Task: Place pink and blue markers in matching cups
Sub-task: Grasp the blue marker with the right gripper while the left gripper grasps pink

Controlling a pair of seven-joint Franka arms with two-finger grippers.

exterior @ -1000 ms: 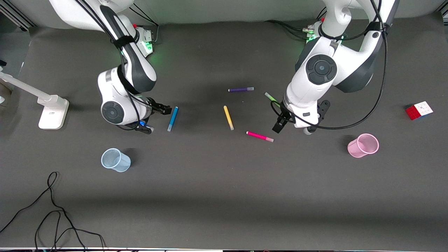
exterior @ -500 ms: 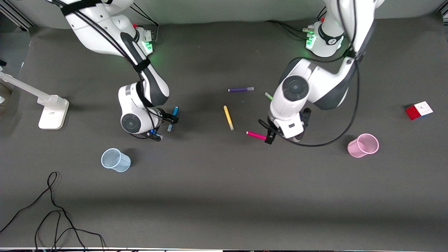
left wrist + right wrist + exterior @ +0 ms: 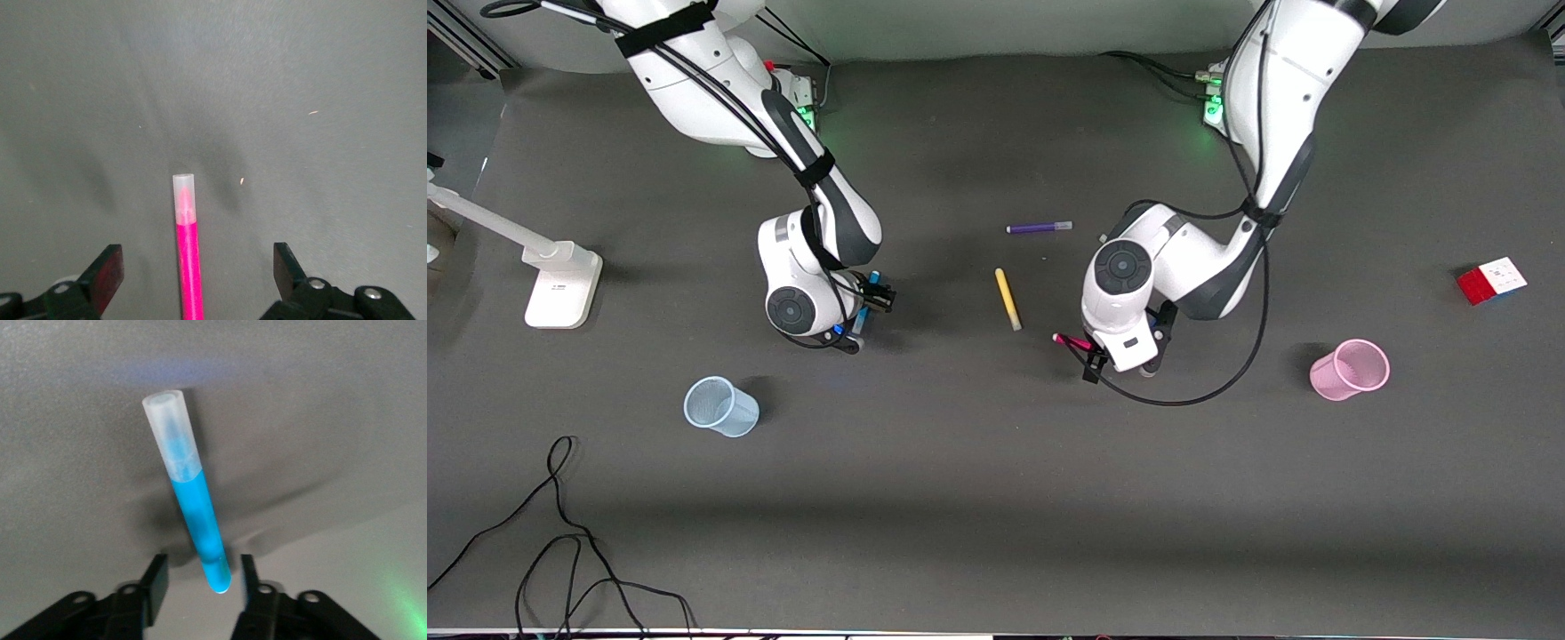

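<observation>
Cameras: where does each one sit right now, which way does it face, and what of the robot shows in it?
Front view: high across the table, facing both bases; both arms show, the left gripper down at the pink marker, the right gripper down at the blue marker.
Left wrist view: on the left wrist, looking down at the table; its two open fingers straddle the pink marker.
Right wrist view: on the right wrist; fingers flank the blue marker's end.
Shared: each marker shows in the front view and one wrist view.
</observation>
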